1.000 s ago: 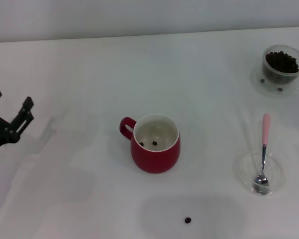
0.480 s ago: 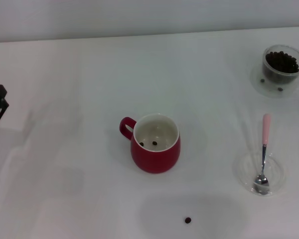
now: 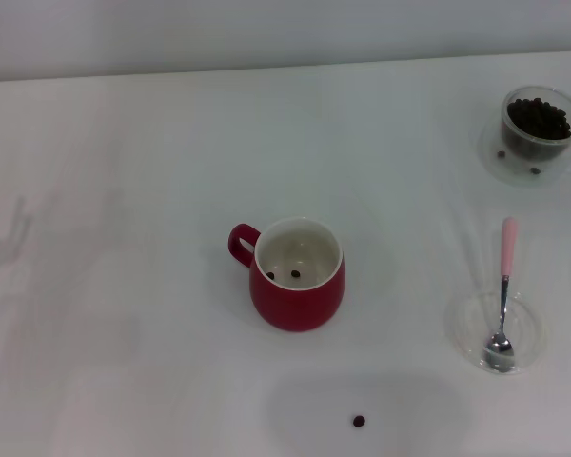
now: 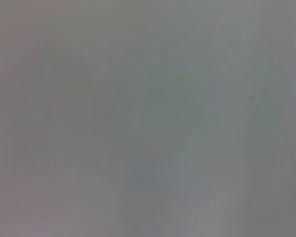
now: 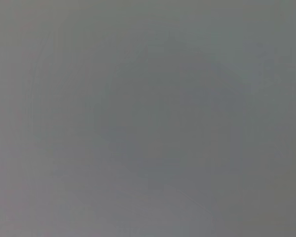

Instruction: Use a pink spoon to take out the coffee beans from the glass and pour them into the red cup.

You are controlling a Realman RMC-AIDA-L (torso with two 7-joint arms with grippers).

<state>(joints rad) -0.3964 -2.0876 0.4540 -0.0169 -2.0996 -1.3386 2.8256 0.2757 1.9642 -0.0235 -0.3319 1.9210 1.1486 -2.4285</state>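
Two coffee beans [image 3: 295,274] in one red cup [image 3: 297,288], one pink spoon [image 3: 503,291]; neither tool shows.

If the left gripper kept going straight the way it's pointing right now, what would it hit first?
That can't be judged: neither gripper is in view now. The head view shows only the red cup, pink spoon, glass and one stray bean.

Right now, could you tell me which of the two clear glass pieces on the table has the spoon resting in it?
The flat clear dish near the front right: the pink spoon rests its bowl in it. The glass farther back holds coffee beans instead.
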